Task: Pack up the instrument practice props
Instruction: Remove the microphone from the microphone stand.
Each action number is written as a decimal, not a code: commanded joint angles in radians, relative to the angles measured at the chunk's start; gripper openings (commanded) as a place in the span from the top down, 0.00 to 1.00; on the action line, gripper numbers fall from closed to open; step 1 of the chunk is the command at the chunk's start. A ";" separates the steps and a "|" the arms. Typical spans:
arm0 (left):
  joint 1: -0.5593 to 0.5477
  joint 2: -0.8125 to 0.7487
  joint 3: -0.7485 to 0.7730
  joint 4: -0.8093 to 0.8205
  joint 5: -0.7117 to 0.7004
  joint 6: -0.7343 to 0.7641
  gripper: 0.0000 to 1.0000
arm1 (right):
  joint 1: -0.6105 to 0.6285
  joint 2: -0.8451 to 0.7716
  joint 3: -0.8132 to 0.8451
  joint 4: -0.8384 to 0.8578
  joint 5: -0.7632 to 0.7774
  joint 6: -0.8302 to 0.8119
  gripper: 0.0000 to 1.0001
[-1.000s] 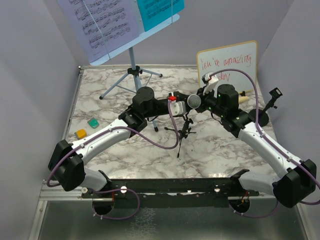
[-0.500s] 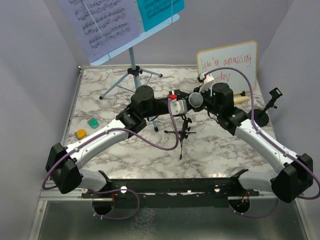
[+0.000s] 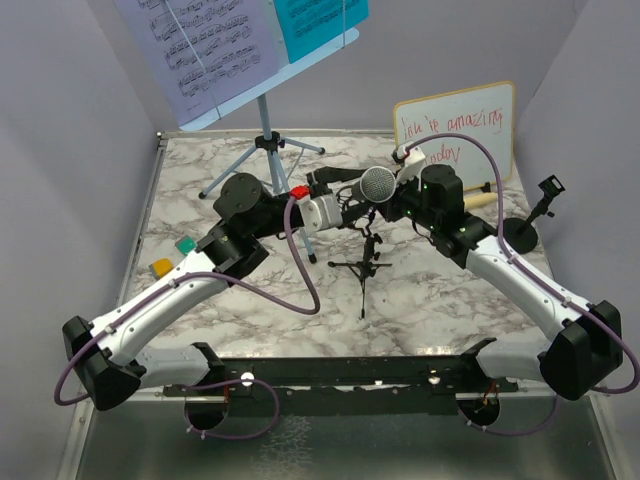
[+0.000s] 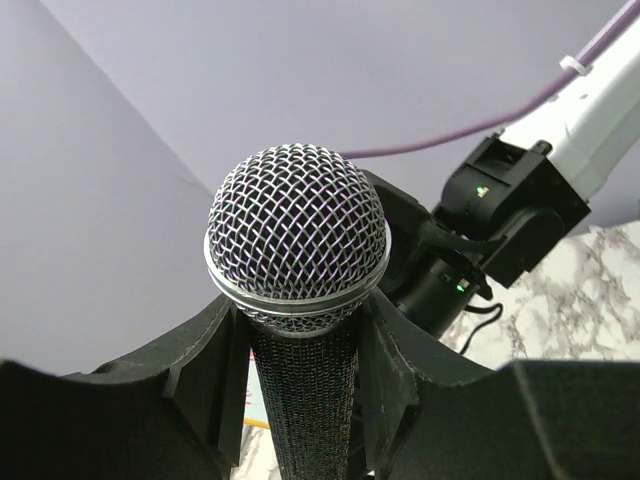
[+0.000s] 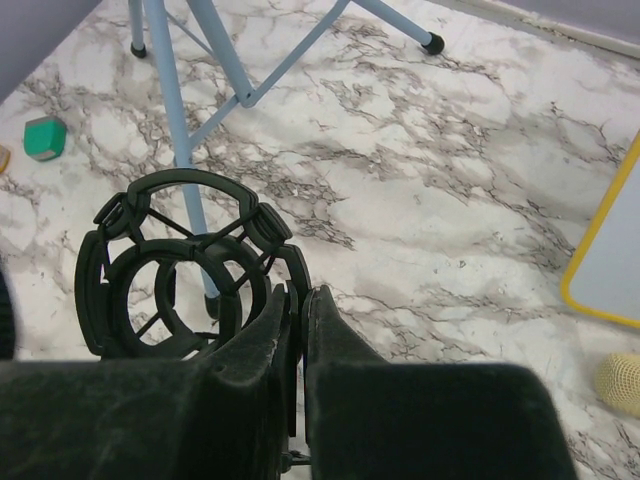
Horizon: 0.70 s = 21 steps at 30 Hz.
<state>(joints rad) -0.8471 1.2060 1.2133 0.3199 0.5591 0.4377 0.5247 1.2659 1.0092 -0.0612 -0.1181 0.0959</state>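
My left gripper [image 3: 345, 203] is shut on the black studio microphone [image 3: 377, 185]. In the left wrist view the fingers [image 4: 215, 350] clamp its dark body just below the silver mesh head [image 4: 297, 235]. My right gripper [image 3: 388, 210] is shut on the rim of the black ring mount [image 5: 175, 270], which looks empty, atop the small tripod [image 3: 362, 268]. The light-blue music rack [image 3: 262, 112] stands at the back left with the printed music sheet [image 3: 200, 40] and the cyan sheet [image 3: 320, 20]. The cream handheld microphone [image 3: 487, 197] lies behind my right arm, by the black round-base pole [image 3: 520, 235].
A yellow-framed whiteboard [image 3: 455, 125] with red writing leans at the back right. A green block [image 3: 185, 245] and an orange block [image 3: 160, 267] lie near the left edge, beside my left arm. The rack's tripod legs [image 5: 170, 90] spread over the marble back left.
My left arm has risen, keeping the microphone in its gripper. The mesh head has shifted a little left and up. My right arm has edged left.
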 commanded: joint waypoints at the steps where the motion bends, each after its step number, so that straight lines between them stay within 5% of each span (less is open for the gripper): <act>1: -0.006 -0.081 -0.018 0.041 -0.121 -0.039 1.00 | 0.006 0.025 -0.001 -0.049 0.029 -0.020 0.90; 10: -0.006 -0.216 -0.168 0.057 -0.419 -0.154 1.00 | 0.006 -0.084 0.007 -0.027 -0.014 -0.071 0.46; 15: -0.006 -0.253 -0.216 0.126 -0.538 -0.240 1.00 | 0.006 -0.194 0.014 -0.015 -0.036 -0.142 0.34; 21: -0.006 -0.242 -0.217 0.183 -0.637 -0.422 1.00 | 0.006 -0.319 -0.044 0.110 -0.289 -0.235 0.24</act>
<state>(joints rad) -0.8467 0.9771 0.9958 0.4015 0.0387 0.1692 0.5247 1.0042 1.0023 -0.0429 -0.2188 -0.0544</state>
